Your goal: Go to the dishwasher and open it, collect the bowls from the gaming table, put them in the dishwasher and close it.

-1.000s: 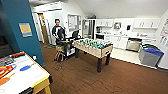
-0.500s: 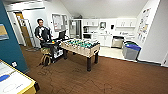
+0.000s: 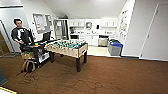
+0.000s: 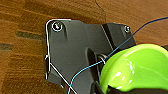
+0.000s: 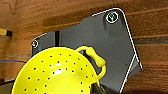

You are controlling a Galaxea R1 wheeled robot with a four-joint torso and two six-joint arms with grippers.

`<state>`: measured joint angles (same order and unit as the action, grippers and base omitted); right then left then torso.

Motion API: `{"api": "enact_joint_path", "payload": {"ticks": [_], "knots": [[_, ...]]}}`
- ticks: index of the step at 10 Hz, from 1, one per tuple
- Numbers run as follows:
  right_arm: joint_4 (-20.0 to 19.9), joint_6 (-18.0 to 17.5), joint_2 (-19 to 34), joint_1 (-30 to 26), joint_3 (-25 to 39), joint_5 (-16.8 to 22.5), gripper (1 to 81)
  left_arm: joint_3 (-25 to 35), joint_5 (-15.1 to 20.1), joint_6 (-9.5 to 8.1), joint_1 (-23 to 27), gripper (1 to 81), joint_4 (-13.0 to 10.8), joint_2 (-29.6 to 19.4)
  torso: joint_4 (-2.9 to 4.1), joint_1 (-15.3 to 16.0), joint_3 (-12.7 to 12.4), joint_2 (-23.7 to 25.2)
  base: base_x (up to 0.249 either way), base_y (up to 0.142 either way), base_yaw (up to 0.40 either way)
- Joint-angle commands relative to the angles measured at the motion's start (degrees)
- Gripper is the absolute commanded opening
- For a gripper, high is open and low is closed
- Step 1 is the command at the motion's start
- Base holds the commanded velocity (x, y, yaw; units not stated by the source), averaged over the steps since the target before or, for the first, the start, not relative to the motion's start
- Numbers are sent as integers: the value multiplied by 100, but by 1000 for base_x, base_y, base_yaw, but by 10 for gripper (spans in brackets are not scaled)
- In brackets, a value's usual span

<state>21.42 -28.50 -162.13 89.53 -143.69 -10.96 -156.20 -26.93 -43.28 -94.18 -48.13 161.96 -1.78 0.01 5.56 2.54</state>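
Both wrist cams show the fingers closed on something. Left wrist has a lime green bowl (image 4: pixel 140 68) cut off at the edge, right wrist a yellow holed bowl (image 5: pixel 53 75) with a handle. Head cam picks out the dishwasher (image 3: pixel 103 41) far back, past the foosball table (image 3: pixel 68 47).

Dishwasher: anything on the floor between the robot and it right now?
Yes. The foosball table stands mid-room, left of the straight line to the dishwasher at the far counter. A blue-lidded bin sits just right of it. The brown floor between them looks open.
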Motion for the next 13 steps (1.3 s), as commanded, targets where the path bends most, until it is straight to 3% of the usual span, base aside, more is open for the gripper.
{"api": "enact_joint_path", "payload": {"ticks": [1, 5, 13], "knots": [[38, -6, 91, -229, 9, 182, 10, -43, 144, 21, 150, 10, -30, -129, 0, 0, 0, 0, 0, 0, -384], [38, -6, 91, -237, 9, 182, 10, -43, 127, 21, 158, 10, 5, -146, 0, -1, 0, 0, 0, 0, -336], [55, -6, 100, -237, 9, 182, 10, -7, 65, 12, 150, 10, 14, -173, 0, -1, 0, 0, 0, -8, -28]]}}
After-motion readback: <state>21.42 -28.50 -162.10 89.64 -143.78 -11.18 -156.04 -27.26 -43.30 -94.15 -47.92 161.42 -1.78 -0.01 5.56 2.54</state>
